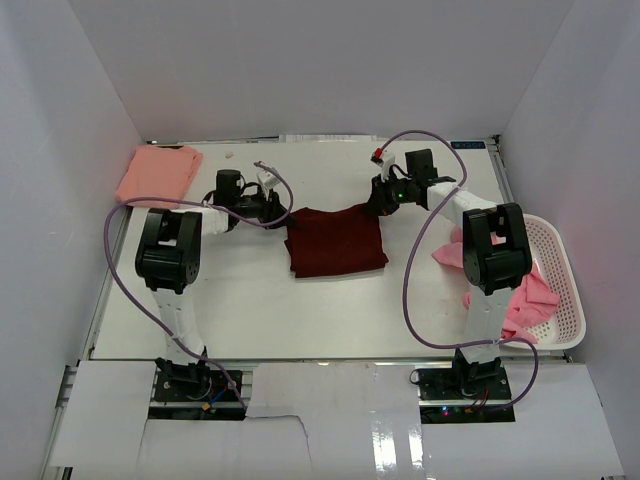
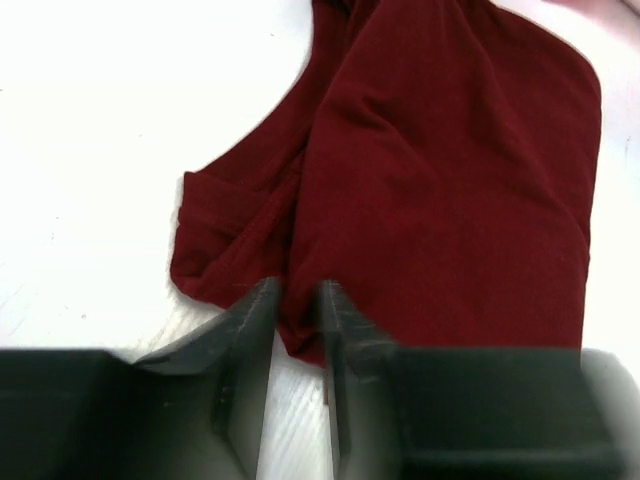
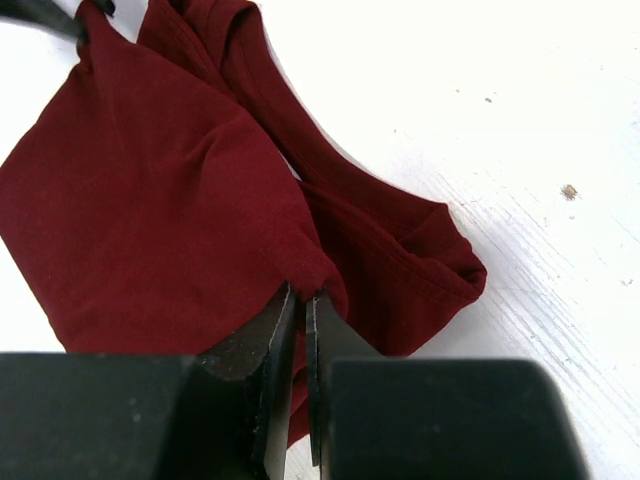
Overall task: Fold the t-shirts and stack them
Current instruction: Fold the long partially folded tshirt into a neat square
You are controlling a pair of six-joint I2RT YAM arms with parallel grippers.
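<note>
The right claw (image 3: 305, 300) pinches the red shirt (image 1: 335, 245), the left claw (image 2: 292, 295) seems to hold only its edge, so pulling could slip it.

Dark maroon cotton t-shirt (image 1: 335, 245) mid white table (image 1: 300, 315), my left gripper (image 1: 278, 208) at its far-left corner, right gripper (image 1: 372, 207) at far-right. Folded salmon-pink cotton t-shirt (image 1: 158, 173) in far-left corner. Bright pink t-shirts (image 1: 525, 300) in white plastic mesh basket (image 1: 562, 262), right edge.

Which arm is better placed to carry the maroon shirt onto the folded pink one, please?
Left, probably. The left gripper is at the maroon shirt's left edge, nearest the folded pink shirt at far left; the right gripper is across the shirt.
</note>
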